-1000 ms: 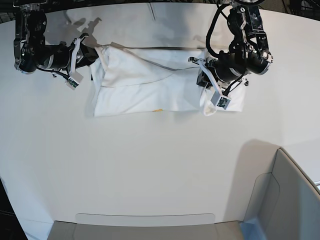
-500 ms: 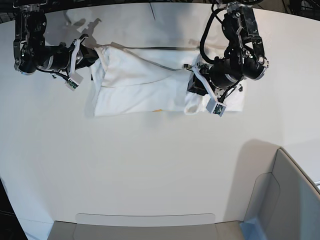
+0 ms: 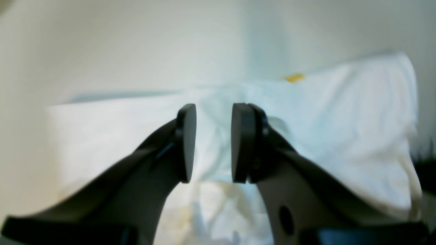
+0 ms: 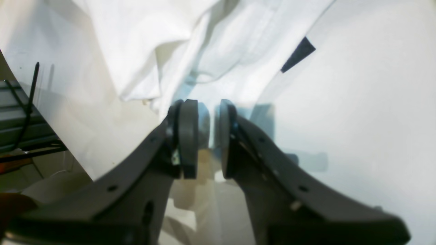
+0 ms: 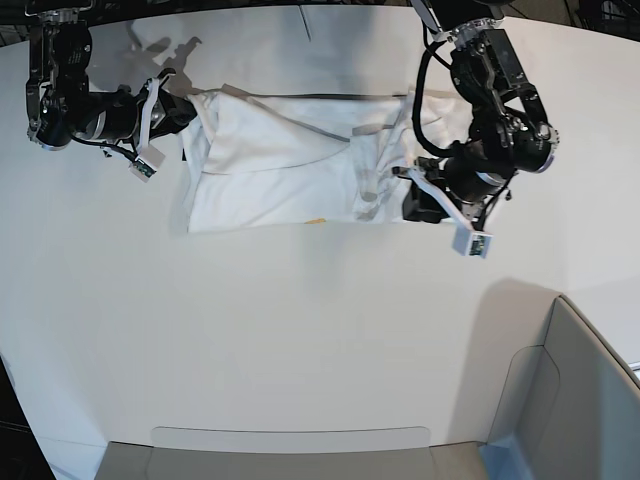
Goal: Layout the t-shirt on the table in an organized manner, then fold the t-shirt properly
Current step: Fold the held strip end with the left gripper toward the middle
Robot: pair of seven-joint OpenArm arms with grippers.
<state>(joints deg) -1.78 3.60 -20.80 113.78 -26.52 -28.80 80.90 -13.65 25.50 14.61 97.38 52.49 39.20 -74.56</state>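
1. The shirt [image 5: 290,170] is lying as a roughly folded white rectangle on the far part of the counter [image 5: 300,330], stretched between the two arms.
2. A small orange-yellow bit of print is peeking out at the shirt's near edge in the base view, and showing again in the left wrist view on the shirt [image 3: 340,109].
3. The left end effector [image 3: 209,143] is sitting over the cloth with its pads [image 3: 186,143] standing a narrow gap apart; nothing is lying between them, and white fabric is showing behind and below.
4. In the base view the left end effector [image 5: 415,200] is hanging at the shirt's right end, near its front corner.
5. The right end effector [image 4: 207,137] is showing its pads [image 4: 189,137] nearly together, with only a slim gap; whether cloth is caught in that gap I cannot tell.
6. Bunched folds of the shirt [image 4: 163,44] are lying just past those pads, with a small black tag [image 4: 298,53] at the cloth's edge.
7. In the base view the right end effector [image 5: 185,112] is meeting the shirt's left end.
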